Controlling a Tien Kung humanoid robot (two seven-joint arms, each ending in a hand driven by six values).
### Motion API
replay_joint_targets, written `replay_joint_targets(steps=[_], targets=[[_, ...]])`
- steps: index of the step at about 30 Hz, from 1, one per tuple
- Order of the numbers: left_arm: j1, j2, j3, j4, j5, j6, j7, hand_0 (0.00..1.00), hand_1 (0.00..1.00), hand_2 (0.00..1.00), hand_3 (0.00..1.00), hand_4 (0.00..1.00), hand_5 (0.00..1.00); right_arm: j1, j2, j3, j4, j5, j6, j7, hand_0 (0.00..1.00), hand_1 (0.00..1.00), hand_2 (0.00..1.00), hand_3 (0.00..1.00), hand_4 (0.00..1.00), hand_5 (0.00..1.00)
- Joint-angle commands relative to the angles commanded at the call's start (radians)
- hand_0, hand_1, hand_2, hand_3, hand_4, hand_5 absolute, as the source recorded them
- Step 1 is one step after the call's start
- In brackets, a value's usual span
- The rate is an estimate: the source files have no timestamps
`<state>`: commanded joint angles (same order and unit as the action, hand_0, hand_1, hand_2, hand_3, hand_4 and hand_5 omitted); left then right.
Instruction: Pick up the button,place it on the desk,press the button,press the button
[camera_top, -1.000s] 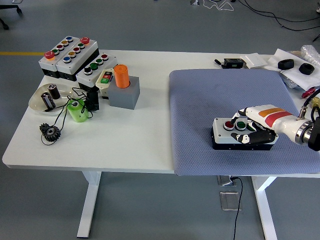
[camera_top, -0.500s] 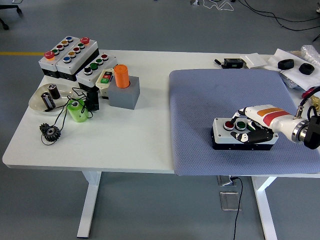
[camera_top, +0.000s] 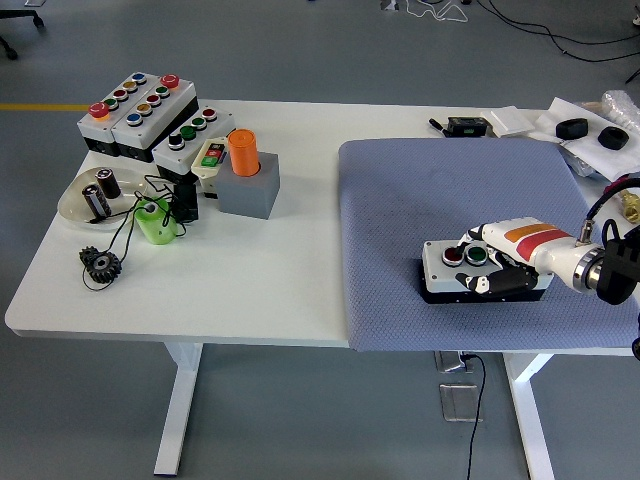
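A white-topped button box (camera_top: 440, 270) with a red button (camera_top: 453, 256) and a green button (camera_top: 476, 257) sits on the blue-grey mat (camera_top: 430, 180) near its front edge. My right hand (camera_top: 497, 268), white with orange stripes and black fingers, comes in from the right and is over the box's top, with a finger reaching to the red button and the thumb near the front edge. The box looks to be resting on the mat. My left arm is out of view.
Several other button boxes (camera_top: 135, 105) stand at the far left. Close by are an orange cylinder on a grey block (camera_top: 245, 175), a plate with batteries (camera_top: 85, 195), a green cylinder (camera_top: 155, 222) and a black gear (camera_top: 100, 264). Small black items (camera_top: 585, 128) lie at the back right.
My right hand and the button box have shifted a little left and toward the table's near edge, and the hand has sunk lower over the box.
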<state>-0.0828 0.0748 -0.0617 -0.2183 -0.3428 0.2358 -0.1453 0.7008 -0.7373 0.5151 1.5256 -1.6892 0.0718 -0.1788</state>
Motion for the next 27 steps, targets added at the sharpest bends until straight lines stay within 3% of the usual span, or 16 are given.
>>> replay_joint_targets(steps=[6,15,27], targets=[[-0.002,0.001,0.008,0.0,-0.012,-0.001,-0.004,0.718,0.805,0.818,0.688,0.477,0.998,-0.022,-0.017,0.063,0.033,-0.002,-0.002,0.001,0.115,0.002,0.066,0.723,0.647,0.592],[-0.005,0.002,0.013,0.0,-0.021,-0.002,-0.007,0.718,0.805,0.818,0.689,0.478,0.998,-0.036,-0.074,0.133,0.104,0.012,0.027,-0.01,0.114,0.002,0.066,0.721,0.644,0.591],[-0.008,0.001,0.012,0.001,-0.02,-0.002,-0.005,0.718,0.805,0.817,0.689,0.478,0.998,-0.049,-0.069,0.099,0.05,0.005,0.027,-0.008,0.115,0.002,0.066,0.718,0.641,0.591]])
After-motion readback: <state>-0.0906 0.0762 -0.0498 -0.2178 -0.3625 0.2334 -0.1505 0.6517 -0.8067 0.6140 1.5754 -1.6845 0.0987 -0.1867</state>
